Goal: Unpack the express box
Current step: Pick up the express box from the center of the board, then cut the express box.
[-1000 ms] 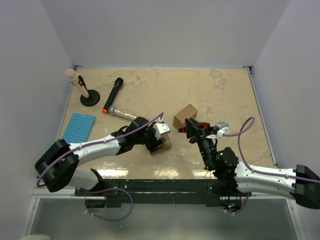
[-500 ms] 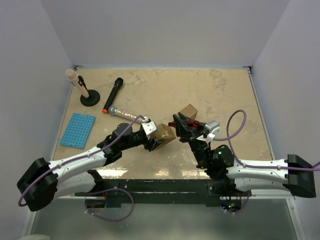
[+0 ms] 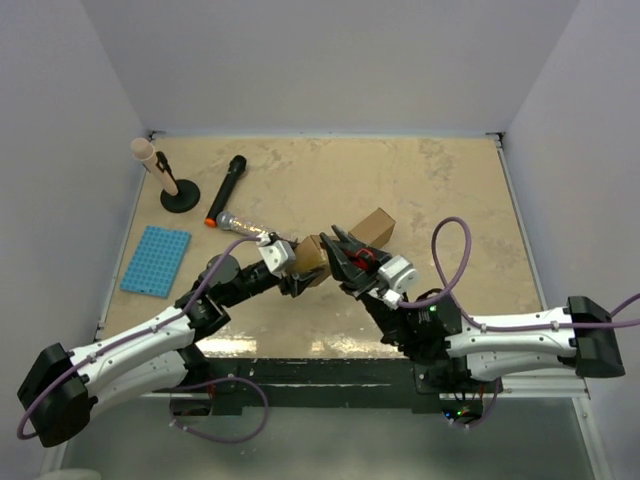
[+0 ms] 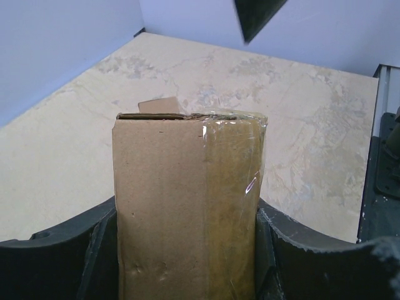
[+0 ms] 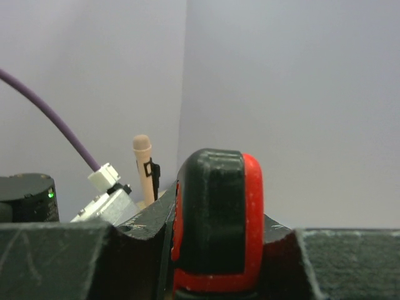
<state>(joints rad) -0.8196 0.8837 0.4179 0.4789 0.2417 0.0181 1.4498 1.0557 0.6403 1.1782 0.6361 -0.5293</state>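
Observation:
The express box (image 4: 187, 206) is a brown cardboard carton with clear tape down one side. My left gripper (image 4: 187, 256) is shut on it, one finger on each side, and holds it upright above the table. From above, the box (image 3: 312, 258) sits just right of the left gripper (image 3: 293, 264). My right gripper (image 3: 350, 260) is right beside the box, shut on a red and black cutter (image 5: 215, 219). In the left wrist view a dark right fingertip (image 4: 256, 15) pokes in from above. The second small brown box peeks out behind the box top.
A second small brown box (image 3: 376, 226) lies on the table behind the grippers. At the back left are a beige microphone on a black stand (image 3: 160, 175), a black microphone (image 3: 226, 188) and a clear tube (image 3: 240, 224). A blue studded plate (image 3: 157, 260) lies at the left edge.
The left arm has lifted the box off the table and stretched out. The right gripper, still holding the cutter, has moved left and up until it is right next to the box.

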